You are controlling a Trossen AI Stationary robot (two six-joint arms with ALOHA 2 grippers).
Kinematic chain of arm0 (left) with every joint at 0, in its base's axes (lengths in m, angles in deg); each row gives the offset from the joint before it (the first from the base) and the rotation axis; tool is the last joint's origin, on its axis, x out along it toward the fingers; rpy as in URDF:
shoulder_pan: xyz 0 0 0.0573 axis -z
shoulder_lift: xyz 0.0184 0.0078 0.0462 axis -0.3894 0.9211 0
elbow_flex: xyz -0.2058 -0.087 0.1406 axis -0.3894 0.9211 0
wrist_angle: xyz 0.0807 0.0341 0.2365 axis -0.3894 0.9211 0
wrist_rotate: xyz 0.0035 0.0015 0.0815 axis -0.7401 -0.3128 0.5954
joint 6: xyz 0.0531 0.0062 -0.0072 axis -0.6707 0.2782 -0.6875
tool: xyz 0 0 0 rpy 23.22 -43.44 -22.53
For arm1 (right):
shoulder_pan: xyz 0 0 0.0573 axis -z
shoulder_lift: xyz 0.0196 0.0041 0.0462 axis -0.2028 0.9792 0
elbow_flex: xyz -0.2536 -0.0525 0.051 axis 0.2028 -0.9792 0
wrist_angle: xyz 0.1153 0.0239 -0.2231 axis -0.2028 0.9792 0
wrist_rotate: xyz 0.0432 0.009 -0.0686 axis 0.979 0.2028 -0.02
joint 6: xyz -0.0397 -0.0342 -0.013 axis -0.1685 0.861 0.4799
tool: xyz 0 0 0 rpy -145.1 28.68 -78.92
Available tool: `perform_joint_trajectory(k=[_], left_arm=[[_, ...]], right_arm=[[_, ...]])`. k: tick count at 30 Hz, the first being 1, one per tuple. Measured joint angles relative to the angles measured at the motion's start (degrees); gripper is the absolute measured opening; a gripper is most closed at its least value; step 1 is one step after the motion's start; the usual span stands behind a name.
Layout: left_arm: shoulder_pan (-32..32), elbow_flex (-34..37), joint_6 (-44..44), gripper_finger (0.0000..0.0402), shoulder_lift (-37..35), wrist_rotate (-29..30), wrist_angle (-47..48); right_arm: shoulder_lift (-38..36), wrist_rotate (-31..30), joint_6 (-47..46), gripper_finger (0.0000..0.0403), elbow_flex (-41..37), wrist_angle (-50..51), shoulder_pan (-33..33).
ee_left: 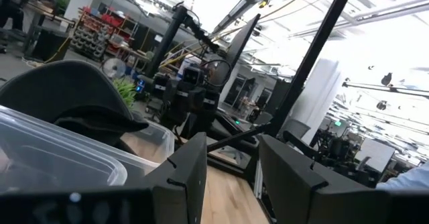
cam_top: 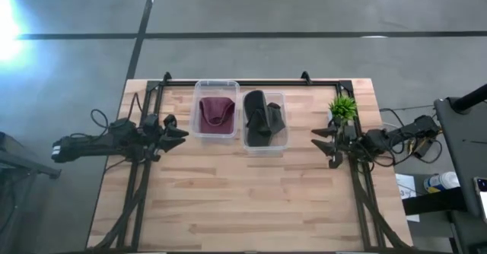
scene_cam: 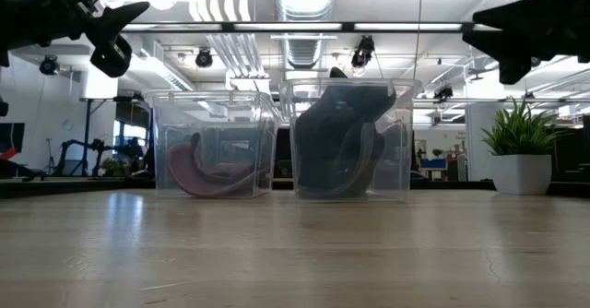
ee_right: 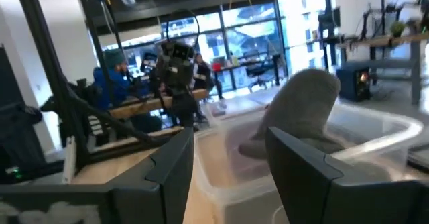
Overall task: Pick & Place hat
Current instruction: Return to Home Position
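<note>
A dark red hat (cam_top: 216,115) lies in the left clear bin (cam_top: 198,109); it also shows in the low view (scene_cam: 210,171). A dark grey hat (cam_top: 262,119) sits in the right clear bin (cam_top: 283,136), its crown rising above the rim (scene_cam: 343,142). My left gripper (cam_top: 181,133) hovers open just left of the red hat's bin. My right gripper (cam_top: 317,143) hovers open to the right of the grey hat's bin. Both are above the table and touch nothing. The grey hat shows in the left wrist view (ee_left: 74,93) and the right wrist view (ee_right: 301,110).
A small potted plant (cam_top: 342,108) stands near the table's far right corner, just beyond my right gripper; it also shows in the low view (scene_cam: 522,151). A black frame (cam_top: 251,81) runs along the table's far edge and both sides. Bare wood (cam_top: 243,201) fills the near half.
</note>
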Motion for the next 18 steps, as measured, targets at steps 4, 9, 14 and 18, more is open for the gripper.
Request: perform_joint_trajectory(k=[4, 9, 14, 18], left_arm=[[0.0, 0.0, 0.0, 0.0132, 0.0, 0.0, 0.0], [0.0, 0.0, 0.0, 0.0132, 0.2, 0.0, 0.0], [0.0, 0.0, 0.0, 0.0132, 0.2, 0.0, 0.0], [0.0, 0.1, 0.0, 0.0132, -0.4, 0.0, 0.1]], right_arm=[[0.2, 0.0, 2.7, 0.018, 0.1, -0.1, 0.0], [0.2, 0.0, 1.4, 0.018, 0.1, -0.2, 0.0], [0.2, 0.0, 1.9, 0.018, 0.1, -0.2, 0.0], [0.0, 0.0, 1.9, 0.018, 0.1, -0.2, 0.0]])
